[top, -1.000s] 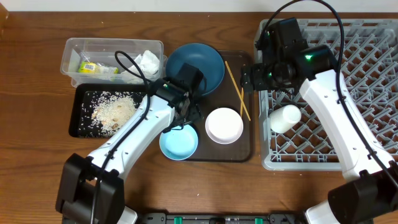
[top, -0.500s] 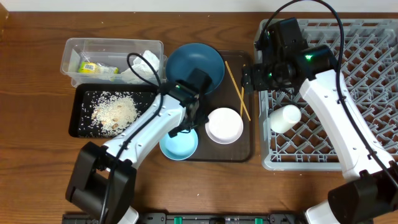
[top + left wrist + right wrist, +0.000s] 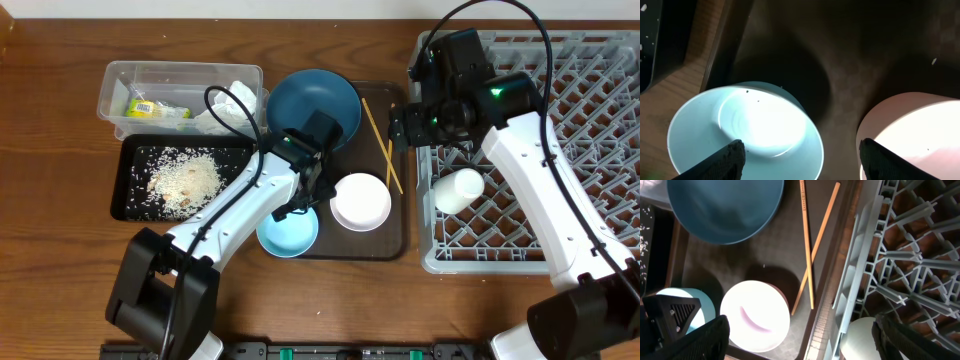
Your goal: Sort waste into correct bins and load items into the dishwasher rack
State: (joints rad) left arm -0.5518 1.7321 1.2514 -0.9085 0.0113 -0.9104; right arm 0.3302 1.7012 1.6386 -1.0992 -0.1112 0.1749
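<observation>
My left gripper (image 3: 801, 160) is open, low over the gap between the small light blue bowl (image 3: 287, 230) (image 3: 740, 130) and the white bowl (image 3: 361, 201) (image 3: 912, 132). My right gripper (image 3: 800, 340) is open above the rack's left edge, holding nothing. The two chopsticks (image 3: 381, 146) (image 3: 810, 245) lie crossed on the brown tray beside the dark blue plate-bowl (image 3: 313, 108) (image 3: 722, 210). The white cup (image 3: 457, 190) lies in the grey dishwasher rack (image 3: 590, 140). The napkin (image 3: 236, 100) and yellow-green wrapper (image 3: 150, 108) are in the clear tub (image 3: 180, 75). Rice crumbs (image 3: 185, 178) lie in the black tray (image 3: 127, 195).
The dark brown serving tray (image 3: 395, 235) holds the bowls and chopsticks between the bins and the rack. Bare wooden table (image 3: 60, 230) lies at the left and front. The rack's upright pegs (image 3: 920, 255) fill the right side.
My left arm moved only slightly, staying near the gap between the two bowls. The right arm has not moved.
</observation>
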